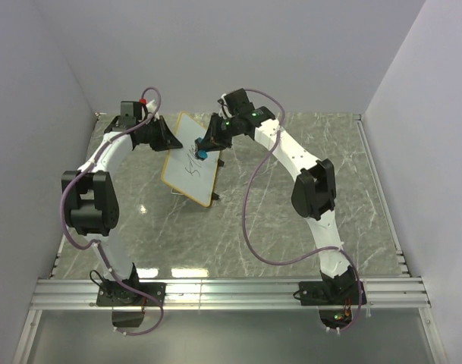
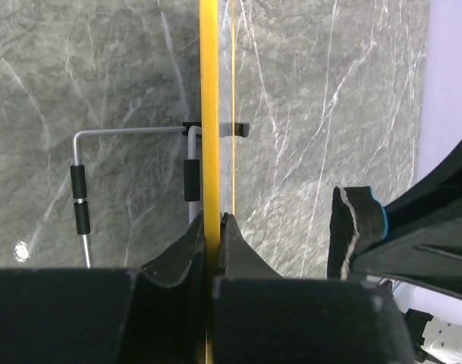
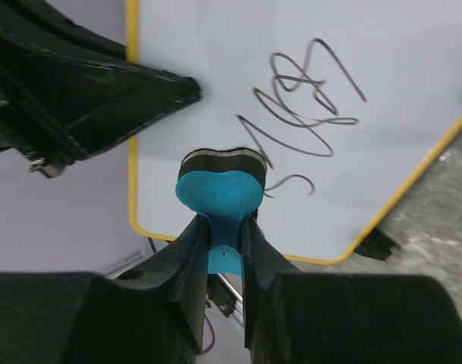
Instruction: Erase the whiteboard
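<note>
The whiteboard (image 1: 191, 159) is a small white board with a yellow frame, held tilted up off the table. My left gripper (image 1: 172, 141) is shut on its left edge; in the left wrist view the yellow edge (image 2: 209, 114) runs between my closed fingers (image 2: 187, 250). My right gripper (image 1: 205, 145) is shut on a blue eraser (image 3: 218, 193), whose dark felt pad is just off the board face (image 3: 238, 91). Black scribbles (image 3: 303, 114) lie just left of the eraser. The eraser also shows in the top view (image 1: 202, 155).
A grey wire stand (image 2: 83, 197) with black sleeves lies on the marble table (image 1: 291, 220) under the board. Grey walls enclose the table on three sides. An aluminium rail (image 1: 231, 292) runs along the near edge by the arm bases.
</note>
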{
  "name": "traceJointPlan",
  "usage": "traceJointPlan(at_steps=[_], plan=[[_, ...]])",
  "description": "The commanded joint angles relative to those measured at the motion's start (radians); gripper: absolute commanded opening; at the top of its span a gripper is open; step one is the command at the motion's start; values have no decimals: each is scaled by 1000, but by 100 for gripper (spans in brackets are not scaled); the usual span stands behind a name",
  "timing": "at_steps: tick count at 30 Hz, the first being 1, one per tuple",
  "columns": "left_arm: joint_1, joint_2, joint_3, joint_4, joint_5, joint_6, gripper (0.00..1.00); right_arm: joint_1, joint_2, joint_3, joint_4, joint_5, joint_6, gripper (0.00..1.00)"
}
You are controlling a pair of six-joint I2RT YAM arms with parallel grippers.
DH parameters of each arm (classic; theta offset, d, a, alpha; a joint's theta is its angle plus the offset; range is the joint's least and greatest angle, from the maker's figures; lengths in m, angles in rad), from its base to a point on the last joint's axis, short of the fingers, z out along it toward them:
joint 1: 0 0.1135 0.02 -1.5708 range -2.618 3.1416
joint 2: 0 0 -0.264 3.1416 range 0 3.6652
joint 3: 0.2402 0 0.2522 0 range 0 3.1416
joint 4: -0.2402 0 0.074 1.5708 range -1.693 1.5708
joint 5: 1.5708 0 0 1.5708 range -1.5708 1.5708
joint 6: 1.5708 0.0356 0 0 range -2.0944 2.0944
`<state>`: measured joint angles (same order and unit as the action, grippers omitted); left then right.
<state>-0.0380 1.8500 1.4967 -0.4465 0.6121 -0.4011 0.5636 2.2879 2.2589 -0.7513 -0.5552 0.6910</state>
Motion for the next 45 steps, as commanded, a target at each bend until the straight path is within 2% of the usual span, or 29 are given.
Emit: traceJointPlan(at_steps=[1, 10, 14, 20, 23, 25, 32, 38, 45], plan=[[-56, 60, -6, -84, -35, 107, 0, -1, -7, 48, 95, -43, 33, 0], [-155, 46, -176, 28, 28, -2, 0, 21, 21, 19, 121, -40, 44, 0], [-161, 43, -251, 94, 48, -73, 0, 42, 27, -16, 113, -6, 27, 0], [-163, 52, -237, 66, 17, -85, 0, 59, 41, -77, 46, 58, -14, 0], [-161, 52, -227, 60, 6, -94, 0, 67, 18, -127, -9, 156, -65, 0], [-161, 54, -216, 49, -2, -90, 0, 71, -19, -206, -14, 210, -90, 0], [-161, 26, -237, 40, -8, -100, 0, 73, -65, -491, 69, 242, -107, 0], [-161, 3, -240, 17, -29, -96, 0, 76, -131, -683, 173, 212, -84, 0], [-168, -11, -271, 25, -32, -99, 0, 179, -182, -586, 237, 118, -142, 0]])
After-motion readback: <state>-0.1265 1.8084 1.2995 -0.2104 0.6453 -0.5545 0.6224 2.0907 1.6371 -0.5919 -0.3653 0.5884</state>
